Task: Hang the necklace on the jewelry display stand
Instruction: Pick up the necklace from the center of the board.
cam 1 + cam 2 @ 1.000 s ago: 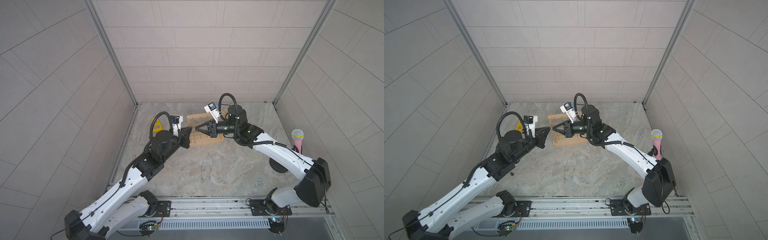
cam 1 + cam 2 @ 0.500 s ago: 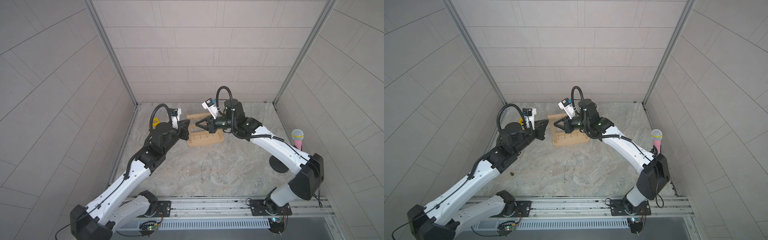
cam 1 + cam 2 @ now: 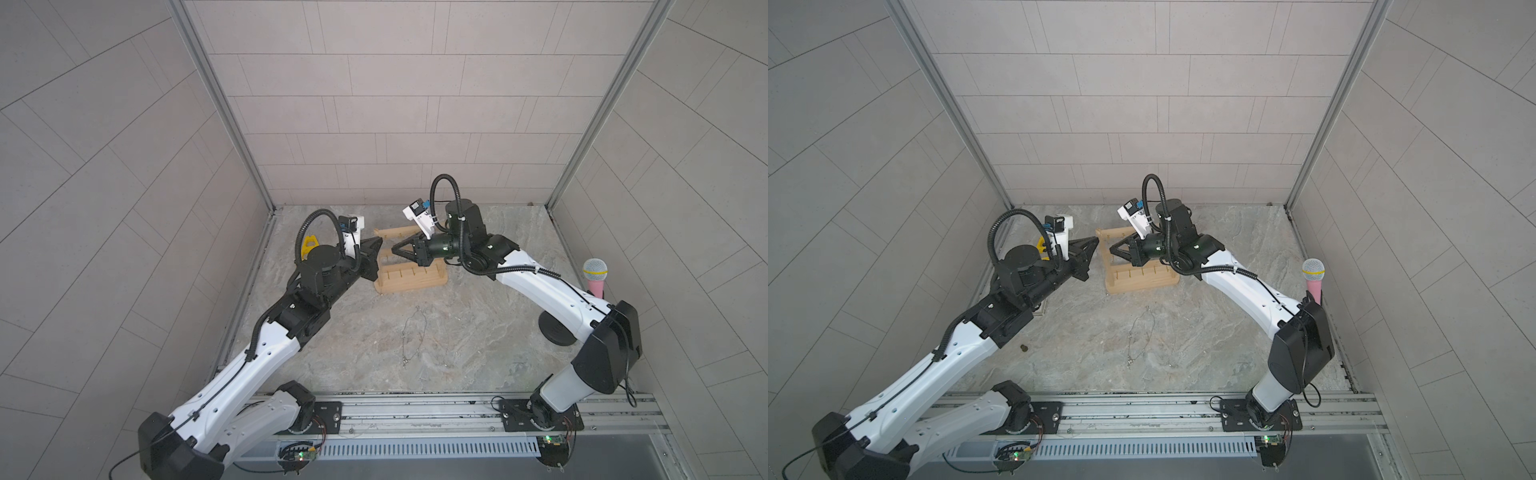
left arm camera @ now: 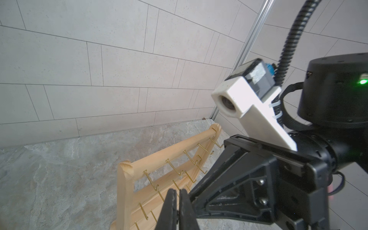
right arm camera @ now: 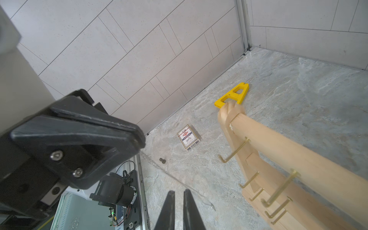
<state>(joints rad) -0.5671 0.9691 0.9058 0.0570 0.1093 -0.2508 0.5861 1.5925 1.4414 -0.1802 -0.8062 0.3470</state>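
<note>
Pale wood marks the jewelry display stand, which stands on its oblong base at about twelve o'clock on the marbled floor in both top views, its brass hooks bare. The necklace hangs on none of them: it hangs as a thin chain from the left gripper's fingertips.

At nine o'clock from the stand, the left gripper hovers just beside the near upright, its fingers pressed together on the necklace's chain. From three o'clock the right gripper reaches in over the stand's bars, its tip facing the left one. Its fingers stand parted by only a narrow slit (no chain in it).

A yellow triangular frame lies at ten o'clock, partly behind the left arm. The right wrist view also shows a small pack of cards on the floor. A pink microphone stands at three o'clock against the side wall.
</note>
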